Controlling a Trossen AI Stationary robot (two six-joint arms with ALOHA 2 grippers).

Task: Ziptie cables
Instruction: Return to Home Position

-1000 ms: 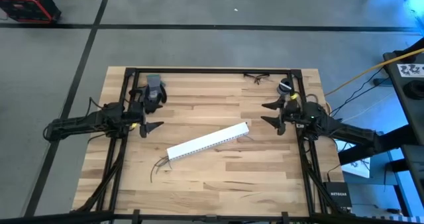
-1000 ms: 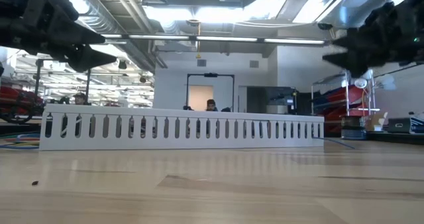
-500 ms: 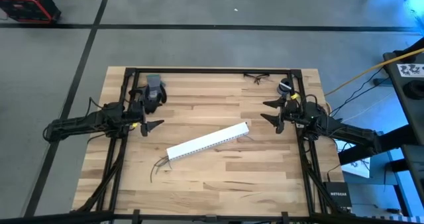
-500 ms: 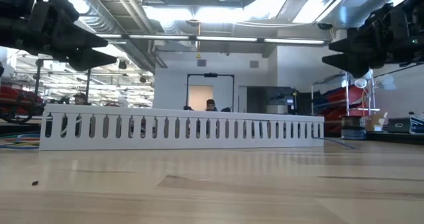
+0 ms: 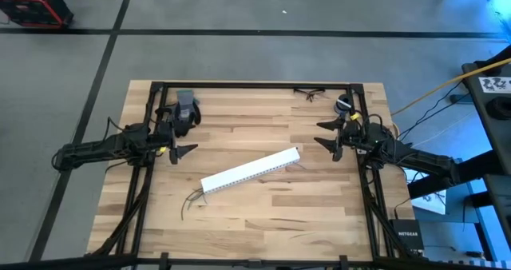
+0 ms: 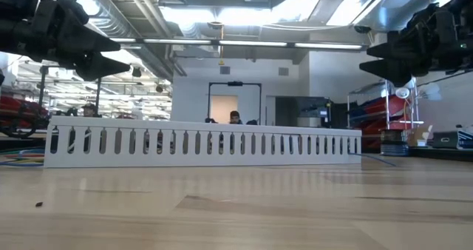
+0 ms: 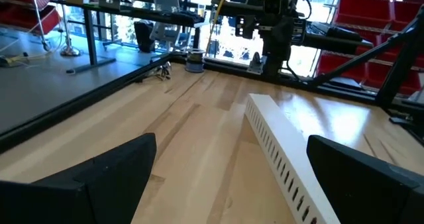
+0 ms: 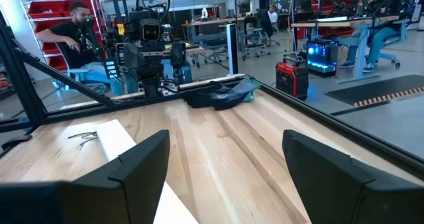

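The cables show as thin dark wires lying on the table at the near-left end (image 5: 192, 198) and the right end (image 5: 297, 168) of a long white slotted channel (image 5: 250, 169), which lies slantwise mid-table. In the right wrist view a few wires (image 8: 86, 138) lie beside the channel (image 8: 122, 144). My left gripper (image 5: 190, 139) hovers open over the table's left side, above and left of the channel. My right gripper (image 5: 317, 134) hovers open over the right side, just past the channel's right end. In the low view both grippers (image 6: 122, 50) (image 6: 363, 57) hang well above the channel (image 6: 199, 143).
A grey glove bundle (image 5: 185, 109) lies by the left gripper near the far edge. Glasses (image 5: 307, 94) and a small tape roll (image 5: 343, 105) sit at the far right. A black frame (image 5: 255, 85) borders the table. Bare wood lies along the near side. People sit in the room beyond.
My right gripper shifted slightly about a second ago, then came to rest; it has kept still for the last half second. The channel and the wires have stayed where they were.
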